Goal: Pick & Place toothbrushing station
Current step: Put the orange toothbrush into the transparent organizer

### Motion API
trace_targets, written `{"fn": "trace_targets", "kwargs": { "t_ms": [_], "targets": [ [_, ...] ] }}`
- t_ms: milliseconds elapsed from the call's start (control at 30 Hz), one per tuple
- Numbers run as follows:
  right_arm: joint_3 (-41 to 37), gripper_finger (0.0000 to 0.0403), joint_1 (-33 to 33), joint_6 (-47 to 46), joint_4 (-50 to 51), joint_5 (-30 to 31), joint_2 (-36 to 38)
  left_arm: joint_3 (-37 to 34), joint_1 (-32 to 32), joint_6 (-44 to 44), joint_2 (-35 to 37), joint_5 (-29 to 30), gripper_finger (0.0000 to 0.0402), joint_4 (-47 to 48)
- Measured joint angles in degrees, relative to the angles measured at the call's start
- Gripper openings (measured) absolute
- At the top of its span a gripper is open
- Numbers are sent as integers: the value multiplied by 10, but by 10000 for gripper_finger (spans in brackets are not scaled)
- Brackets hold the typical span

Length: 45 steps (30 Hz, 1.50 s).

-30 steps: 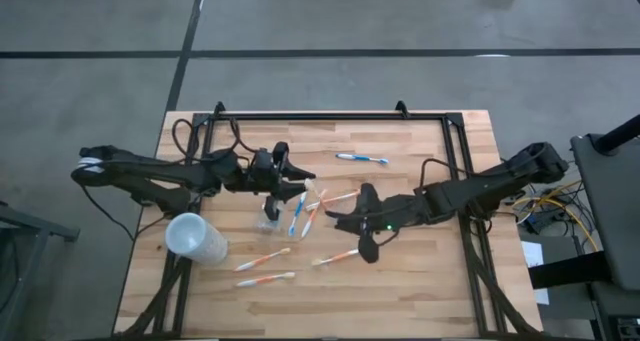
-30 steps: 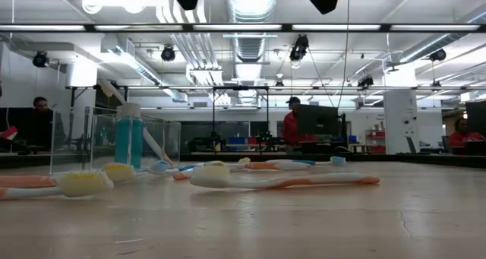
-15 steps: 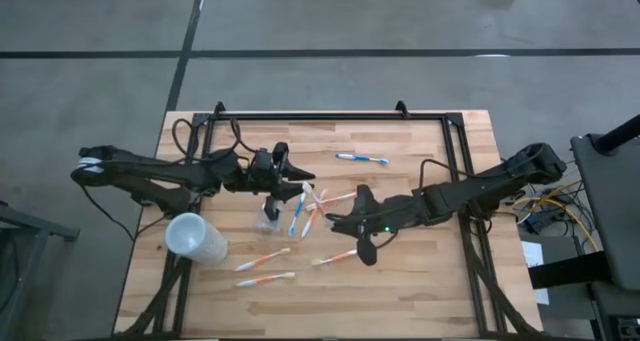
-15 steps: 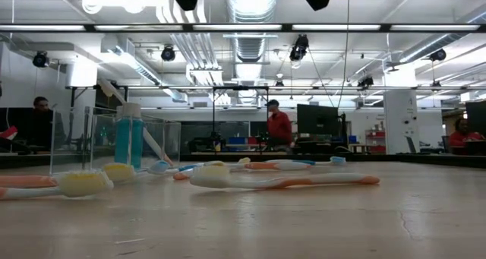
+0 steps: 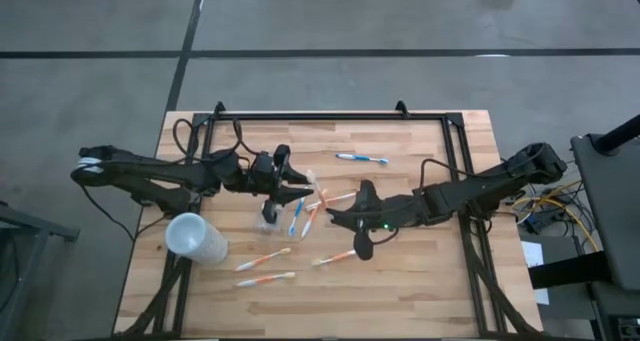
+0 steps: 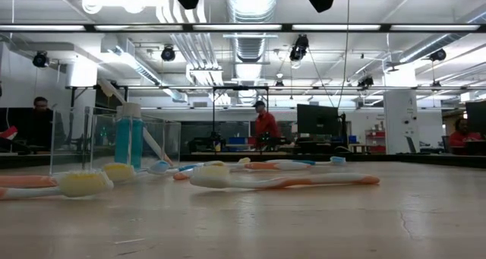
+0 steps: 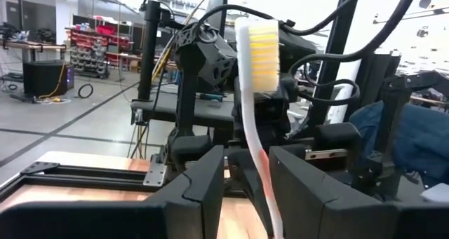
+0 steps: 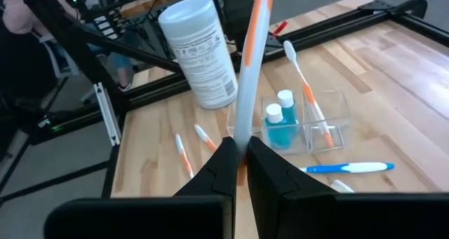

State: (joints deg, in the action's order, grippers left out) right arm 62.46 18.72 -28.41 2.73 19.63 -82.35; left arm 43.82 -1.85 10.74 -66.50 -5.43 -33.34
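Observation:
My left gripper (image 5: pixel 298 188) is raised over the table's middle left and is part open before a white-orange toothbrush (image 7: pixel 256 71), yellow bristles uppermost. My right gripper (image 5: pixel 335 218), raised at the middle, is shut on that same white-orange toothbrush (image 8: pixel 251 64). Beneath my left gripper a small clear box (image 8: pixel 305 123) stands on the table. In it are two small blue bottles with white caps and an orange toothbrush (image 8: pixel 309 92) leaning on its rim. Other toothbrushes lie flat on the wood: a blue one (image 8: pixel 347 167), a far blue one (image 5: pixel 362 159) and orange ones (image 5: pixel 262 258). My left gripper isn't closed on the toothbrush. The brush stands steeply up before the gripper, head on top, clear of the table. My right gripper pinches the toothbrush's handle (image 8: pixel 242 130) between its two shut fingertips. The brush sticks out forward and upward from the fingers, clear of the table, and its head is by my left gripper.
A big whitish cup (image 5: pixel 195 238) lies near the table's left edge, beside the clear box. A black frame (image 5: pixel 330 114) runs along the far edge and both sides of the table. Bare wood lies toward the near right. People stand in the room beyond.
Both arms have kept their places, and the right one its hold. In the room behind the table a person has walked toward the left of the low view.

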Motion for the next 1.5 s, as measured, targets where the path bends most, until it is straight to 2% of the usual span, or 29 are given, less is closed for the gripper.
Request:
{"fn": "trace_targets", "kwargs": {
  "t_ms": [333,1067,1267,1500],
  "targets": [
    [0,13,0,-10,3,-44,-1,0,0,3,0,0,120,-29],
    [-4,13,0,-16,3,-52,-2,0,0,4,0,1,120,-41],
    [-5,13,0,-16,5,-66,-2,0,0,4,0,-17,120,-78],
    [-5,13,0,-16,5,-67,-3,0,0,4,0,-25,120,-78]
  ]
}}
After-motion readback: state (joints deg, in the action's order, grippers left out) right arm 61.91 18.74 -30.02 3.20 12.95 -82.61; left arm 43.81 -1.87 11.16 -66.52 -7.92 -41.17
